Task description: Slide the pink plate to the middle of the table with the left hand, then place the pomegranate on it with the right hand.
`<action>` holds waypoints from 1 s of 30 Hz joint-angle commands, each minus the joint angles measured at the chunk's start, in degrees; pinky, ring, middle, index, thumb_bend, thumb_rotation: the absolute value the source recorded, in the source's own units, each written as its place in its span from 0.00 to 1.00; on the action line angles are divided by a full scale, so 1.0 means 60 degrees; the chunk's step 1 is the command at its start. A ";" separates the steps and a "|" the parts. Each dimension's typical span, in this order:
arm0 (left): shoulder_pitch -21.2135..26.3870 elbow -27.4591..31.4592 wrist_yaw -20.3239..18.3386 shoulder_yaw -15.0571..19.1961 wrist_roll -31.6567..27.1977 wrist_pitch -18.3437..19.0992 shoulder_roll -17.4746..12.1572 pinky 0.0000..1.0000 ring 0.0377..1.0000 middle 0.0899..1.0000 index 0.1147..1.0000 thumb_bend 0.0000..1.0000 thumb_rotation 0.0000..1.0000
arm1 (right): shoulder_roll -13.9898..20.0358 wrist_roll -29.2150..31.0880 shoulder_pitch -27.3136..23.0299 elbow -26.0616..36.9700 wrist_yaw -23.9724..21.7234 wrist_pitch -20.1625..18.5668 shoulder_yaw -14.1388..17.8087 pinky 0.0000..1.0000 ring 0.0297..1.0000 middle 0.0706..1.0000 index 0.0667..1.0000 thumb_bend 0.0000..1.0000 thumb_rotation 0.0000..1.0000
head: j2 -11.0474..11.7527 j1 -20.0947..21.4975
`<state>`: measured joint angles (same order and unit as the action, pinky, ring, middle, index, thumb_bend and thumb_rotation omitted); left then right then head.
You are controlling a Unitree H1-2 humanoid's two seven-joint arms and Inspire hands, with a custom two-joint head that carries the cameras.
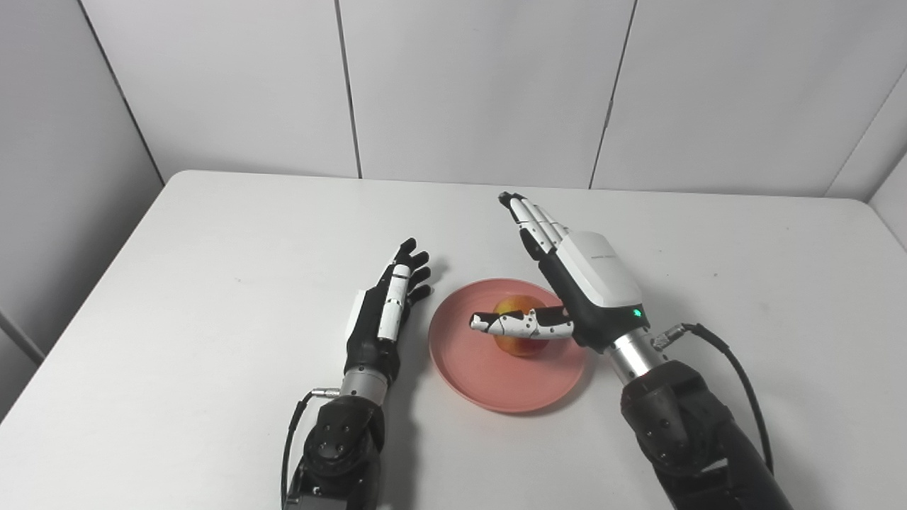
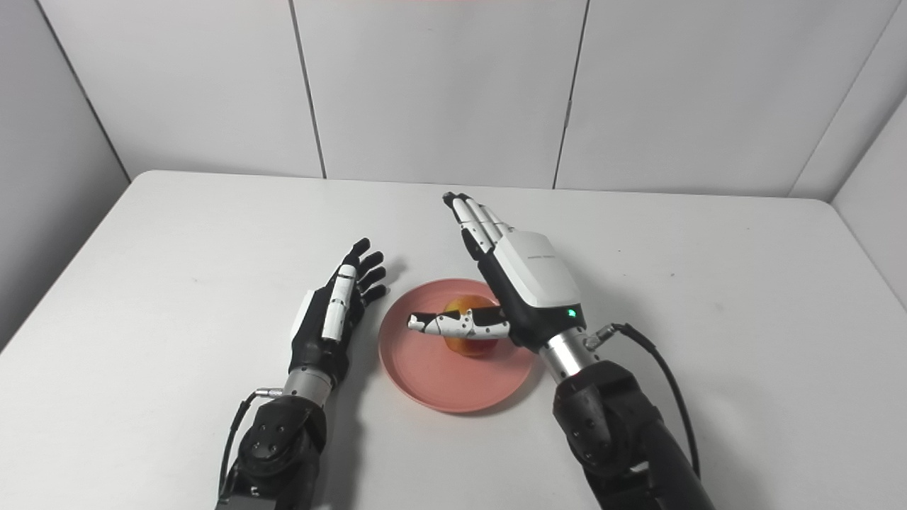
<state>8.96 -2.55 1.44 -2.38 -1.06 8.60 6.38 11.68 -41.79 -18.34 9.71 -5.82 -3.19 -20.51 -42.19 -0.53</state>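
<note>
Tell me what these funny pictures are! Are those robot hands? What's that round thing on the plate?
Yes, those are a robot's two hands. Both pictures come from two cameras on its head, side by side like eyes, so they show the same scene. A white table holds a pink plate near its middle. On the plate sits a pomegranate, a round yellow-red fruit. The right hand is open just above it, fingers straight, thumb stretched across the front of the fruit, so part of the fruit is hidden. The left hand rests open beside the plate. Neither hand holds anything.
</note>
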 commanded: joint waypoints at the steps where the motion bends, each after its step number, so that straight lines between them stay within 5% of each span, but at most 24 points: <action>1: 0.0242 0.0177 -0.0012 -0.0076 0.0085 -0.0026 0.0027 0.88 0.89 0.89 0.89 0.42 1.00 | -0.0042 0.0196 -0.0110 0.0463 0.0177 0.0301 0.0244 0.87 0.97 1.00 1.00 1.00 0.87 | 0.0016 0.0019; 11: 0.0153 0.0144 0.0034 -0.0033 0.0106 -0.0163 0.0021 0.86 0.88 0.88 0.88 0.43 1.00 | -0.0482 0.0985 0.0683 0.0978 0.0160 -0.0256 0.1272 0.77 0.90 0.99 1.00 1.00 0.95 | 0.0262 0.0235; 15: 0.0106 0.0185 -0.0012 0.0000 0.0065 -0.0161 -0.0026 0.86 0.87 0.88 0.88 0.42 1.00 | -0.0651 0.1440 0.0834 0.0954 0.0092 -0.0244 0.1564 0.85 0.94 1.00 1.00 0.99 0.99 | 0.0339 0.0331; 30: 0.0005 0.0157 -0.0285 0.0149 -0.0189 -0.0362 -0.0188 0.88 0.88 0.89 0.89 0.40 1.00 | -0.1133 0.3805 0.1311 0.0786 -0.0308 -0.0816 0.2392 0.89 0.96 1.00 1.00 0.88 1.00 | 0.0490 0.0396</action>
<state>8.61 -2.51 0.01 -1.71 -1.35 7.75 5.56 5.60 -21.56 -9.31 14.04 -7.96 -8.13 -7.07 -39.29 1.93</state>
